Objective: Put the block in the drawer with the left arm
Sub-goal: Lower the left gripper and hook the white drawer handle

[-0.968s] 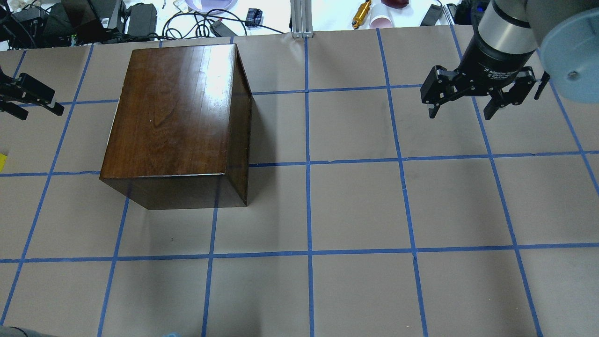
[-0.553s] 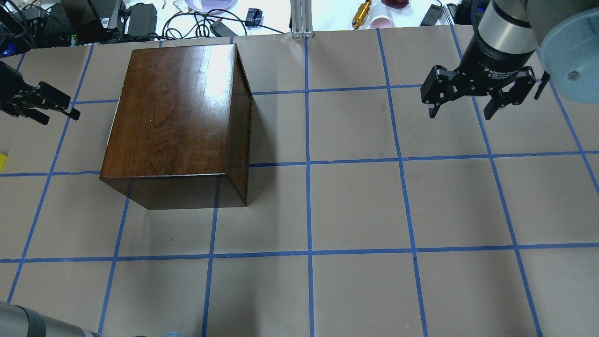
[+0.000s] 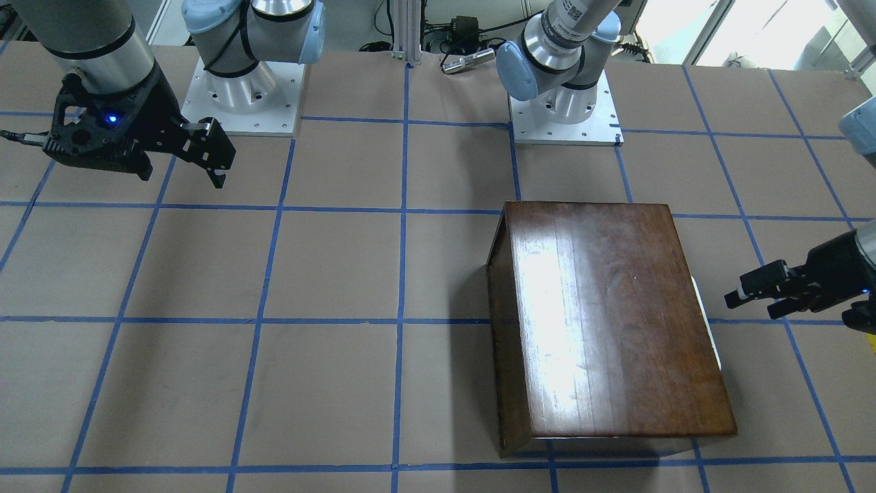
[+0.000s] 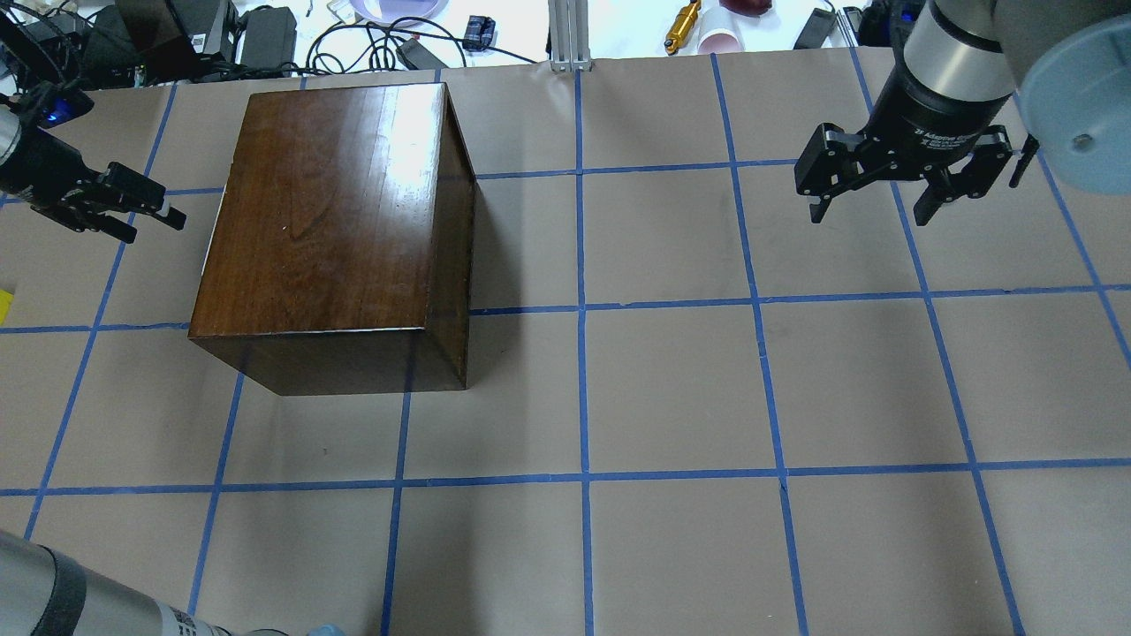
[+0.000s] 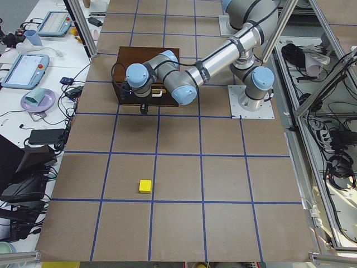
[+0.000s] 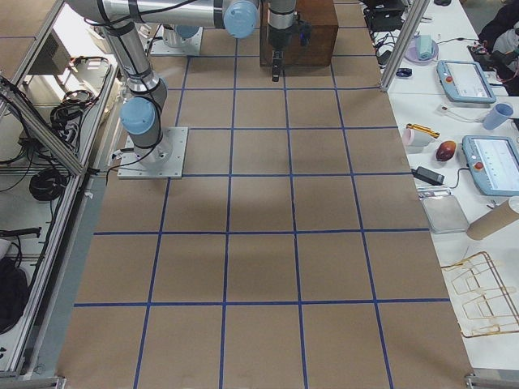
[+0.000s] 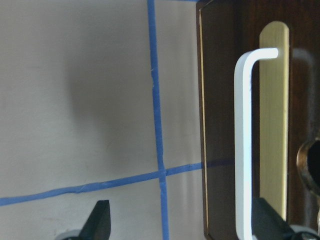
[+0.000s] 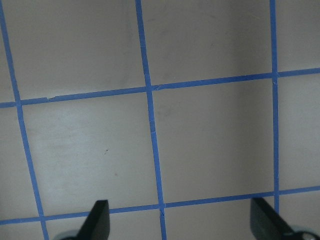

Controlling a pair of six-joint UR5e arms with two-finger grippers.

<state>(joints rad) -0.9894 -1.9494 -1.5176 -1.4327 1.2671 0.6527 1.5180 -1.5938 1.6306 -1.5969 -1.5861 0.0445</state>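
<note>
Left end effector [image 4: 159, 225] hangs low with its two fingers spread apart and nothing between them, pointed at the front of the drawer [image 7: 220, 125], which sits fully closed in the dark wooden box [image 4: 327, 212]. From where I stand, the first job looks like a pull on the pale bar handle [image 7: 243, 150]. In the wrist view its long axis runs square across the line the fingers would close along, but it lies off to one side, close by one fingertip rather than centred. I would guess a small sideways shift is needed before closing. The yellow block [image 5: 145, 186] lies alone on the counter [image 4: 671, 380], well apart from the box, out toward the robot's left end, on the side the end effector points away from. The left arm [image 5: 217, 53] is by far the nearer one to it. The right end effector [image 4: 870, 216] hangs far across the counter, fingers likewise spread and empty. I see nothing lying between box and block. Cables [image 4: 353, 40] clutter the white bench [image 4: 618, 31] beyond the far edge.
</note>
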